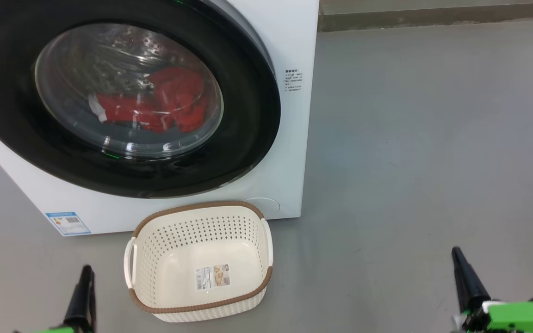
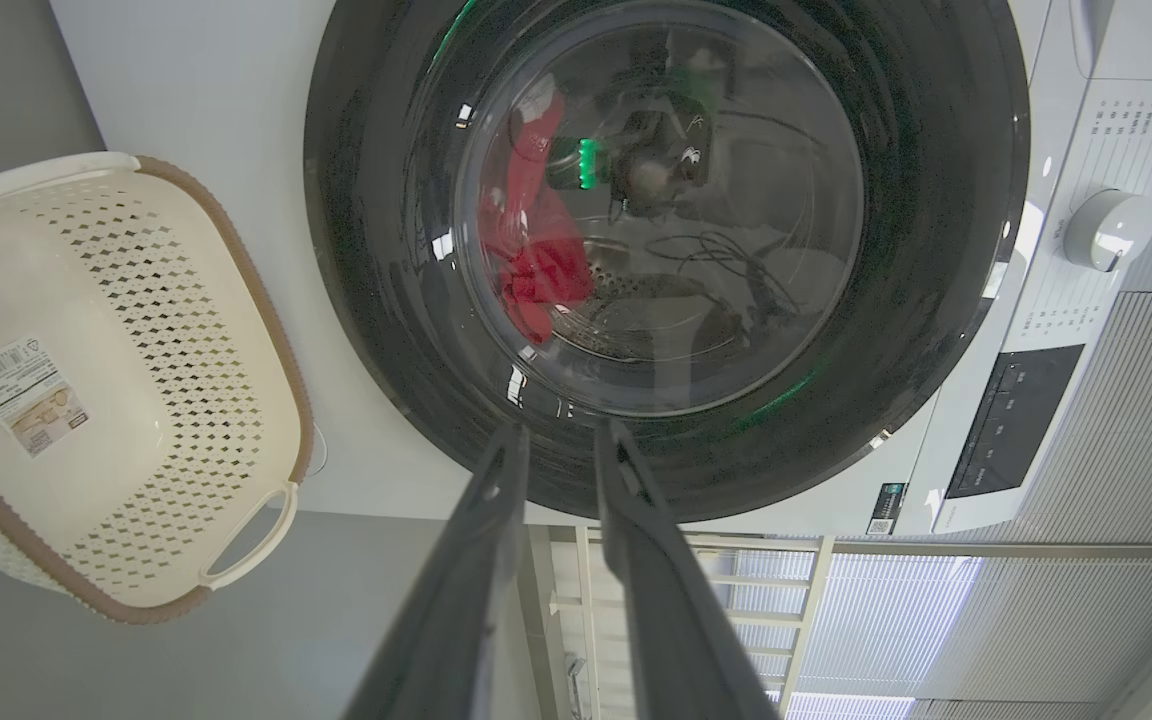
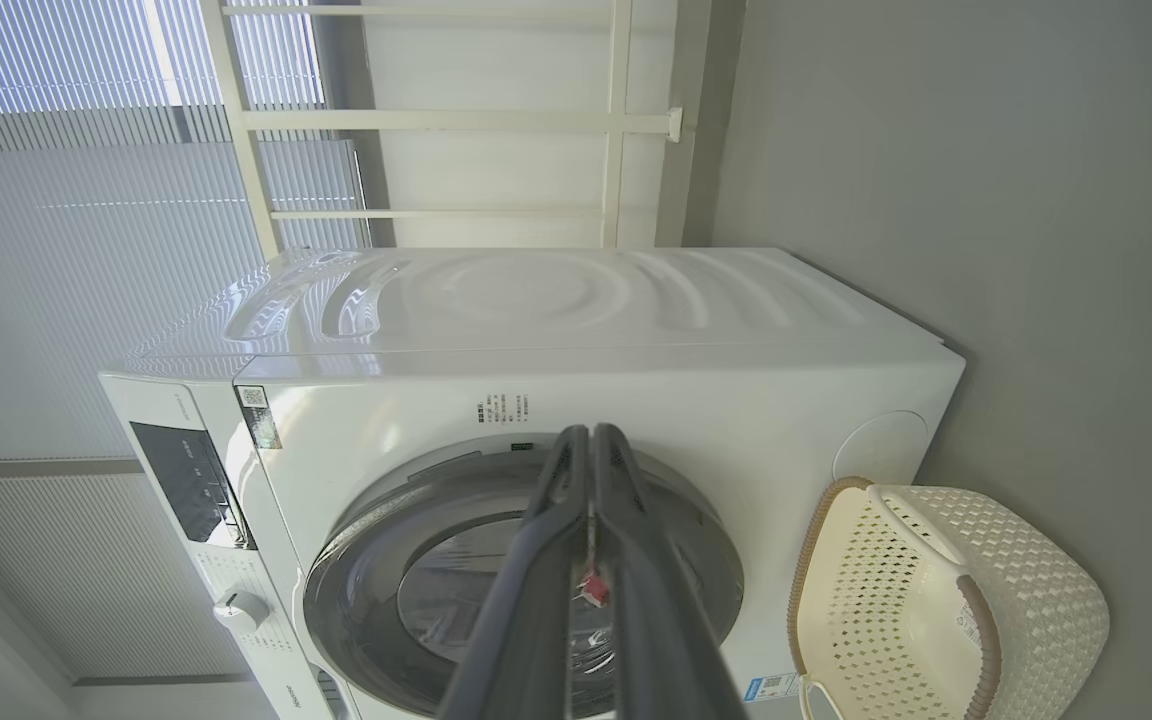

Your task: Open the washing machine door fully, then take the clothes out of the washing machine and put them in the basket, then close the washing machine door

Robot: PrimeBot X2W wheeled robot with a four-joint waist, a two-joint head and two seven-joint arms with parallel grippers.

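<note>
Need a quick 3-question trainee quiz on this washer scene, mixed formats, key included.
1. True or false: the clothes already lie in the basket.
2. Where does the basket stand? A) on a shelf; B) on the floor in front of the washing machine; C) on a table.
3. Fill in: the fingers of the right pincer are ___ (open/shut).

Key:
1. False. They sit behind the glass of the washing machine door, and the basket holds just its label.
2. B
3. shut
</note>
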